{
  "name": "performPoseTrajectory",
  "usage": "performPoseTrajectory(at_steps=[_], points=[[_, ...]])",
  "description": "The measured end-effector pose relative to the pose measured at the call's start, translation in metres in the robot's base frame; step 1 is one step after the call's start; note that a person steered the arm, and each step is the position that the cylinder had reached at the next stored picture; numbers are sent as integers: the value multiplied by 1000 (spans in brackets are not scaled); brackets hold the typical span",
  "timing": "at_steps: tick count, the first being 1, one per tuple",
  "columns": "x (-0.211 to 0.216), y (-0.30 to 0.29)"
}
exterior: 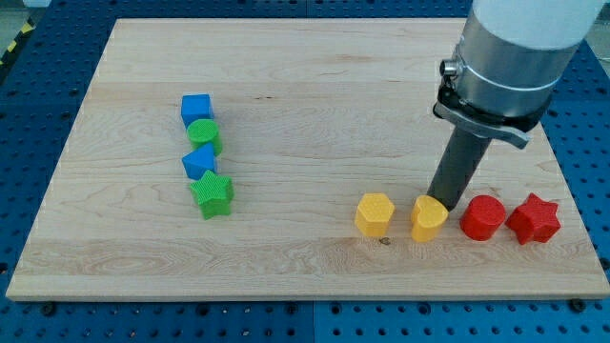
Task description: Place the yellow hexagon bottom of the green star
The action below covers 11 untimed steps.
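On the counter (315, 114), the yellow hexagon (375, 213) lies well right of the green star (212, 194); my tip (445, 206) stands farther right still.

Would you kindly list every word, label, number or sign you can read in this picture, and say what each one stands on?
None: no readable text appears anywhere in the camera view.
The wooden board shows only grain.
The blocks, such as the yellow hexagon and green star, carry no marks.
The grey arm housing above my tip bears no legible label.
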<state>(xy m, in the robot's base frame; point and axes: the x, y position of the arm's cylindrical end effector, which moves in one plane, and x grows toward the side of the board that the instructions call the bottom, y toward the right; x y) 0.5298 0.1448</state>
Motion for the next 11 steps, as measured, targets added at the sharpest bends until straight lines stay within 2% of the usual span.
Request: performPoseTrajectory(at_steps=[4, 7, 9, 11], points=[[5, -93], [29, -91], [42, -53], [47, -64]])
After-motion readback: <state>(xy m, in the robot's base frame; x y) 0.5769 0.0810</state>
